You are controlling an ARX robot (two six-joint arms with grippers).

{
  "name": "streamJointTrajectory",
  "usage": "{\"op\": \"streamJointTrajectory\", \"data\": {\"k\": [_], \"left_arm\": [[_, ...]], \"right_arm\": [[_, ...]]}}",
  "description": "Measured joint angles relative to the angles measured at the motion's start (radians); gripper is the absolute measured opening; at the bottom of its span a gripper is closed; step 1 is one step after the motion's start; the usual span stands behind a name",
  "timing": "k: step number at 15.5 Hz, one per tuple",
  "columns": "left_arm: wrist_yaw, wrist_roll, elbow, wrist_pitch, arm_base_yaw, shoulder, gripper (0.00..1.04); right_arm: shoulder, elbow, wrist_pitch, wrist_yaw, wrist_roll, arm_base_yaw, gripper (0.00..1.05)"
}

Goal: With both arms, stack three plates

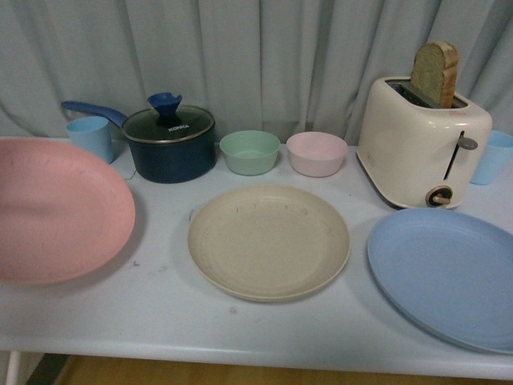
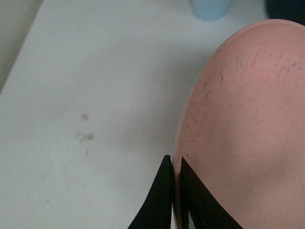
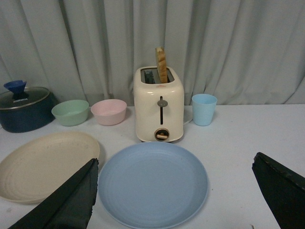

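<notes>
Along the lower half of the front view, three plates are spread in a row, two on the white desk (image 1: 160, 317) and the pink one held above it. The pink plate (image 1: 56, 212) is at the left and cut by the frame edge, the cream plate (image 1: 268, 241) is in the centre, and the blue plate (image 1: 449, 277) is at the lower right, each apart from the others. Behind them, across the middle of the frame, stand a blue cup (image 1: 90, 136), a dark pot (image 1: 172, 148), a green bowl (image 1: 249, 152), a pink bowl (image 1: 317, 154) and a toaster (image 1: 421, 144) with a bread slice (image 1: 435, 74) sticking up. In the left wrist view, the left arm's fingers (image 2: 159, 200) are pinched together on the pink plate's rim. In the right wrist view, the right arm's fingers (image 3: 66, 200) stand wide apart, gripping nothing. The blue plate lies on the desk between them, just in front of the toaster, with the cream plate beside it.
</notes>
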Motion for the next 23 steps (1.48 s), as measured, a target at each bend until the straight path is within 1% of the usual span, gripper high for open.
{"op": "streamJointTrajectory", "data": {"k": [1, 4, 5, 6, 8, 10, 12, 14, 18, 20, 23], "left_arm": [[0.013, 0.0, -0.008, 0.001, -0.047, -0.067, 0.03], [0.034, -0.024, -0.042, 0.044, -0.284, -0.17, 0.03], [0.032, -0.028, -0.045, 0.047, -0.295, -0.17, 0.03], [0.027, -0.04, -0.058, 0.056, -0.338, -0.169, 0.03], [-0.027, -0.09, -0.066, 0.089, -0.461, -0.129, 0.03], [-0.064, -0.14, -0.039, 0.109, -0.558, -0.054, 0.03], [-0.084, -0.198, 0.011, 0.127, -0.624, 0.05, 0.03], [-0.104, -0.269, 0.062, 0.132, -0.621, 0.12, 0.03], [-0.122, -0.415, 0.117, 0.14, -0.561, 0.18, 0.03], [-0.131, -0.421, 0.114, 0.147, -0.579, 0.229, 0.03], [-0.149, -0.406, 0.111, 0.15, -0.565, 0.251, 0.03]], "right_arm": [[0.0, 0.0, 0.0, 0.0, 0.0, 0.0, 0.98], [0.0, 0.0, 0.0, 0.0, 0.0, 0.0, 0.98], [0.0, 0.0, 0.0, 0.0, 0.0, 0.0, 0.98], [0.0, 0.0, 0.0, 0.0, 0.0, 0.0, 0.98], [0.0, 0.0, 0.0, 0.0, 0.0, 0.0, 0.98], [0.0, 0.0, 0.0, 0.0, 0.0, 0.0, 0.98], [0.0, 0.0, 0.0, 0.0, 0.0, 0.0, 0.98], [0.0, 0.0, 0.0, 0.0, 0.0, 0.0, 0.98], [0.0, 0.0, 0.0, 0.0, 0.0, 0.0, 0.98], [0.0, 0.0, 0.0, 0.0, 0.0, 0.0, 0.98], [0.0, 0.0, 0.0, 0.0, 0.0, 0.0, 0.98]]}}
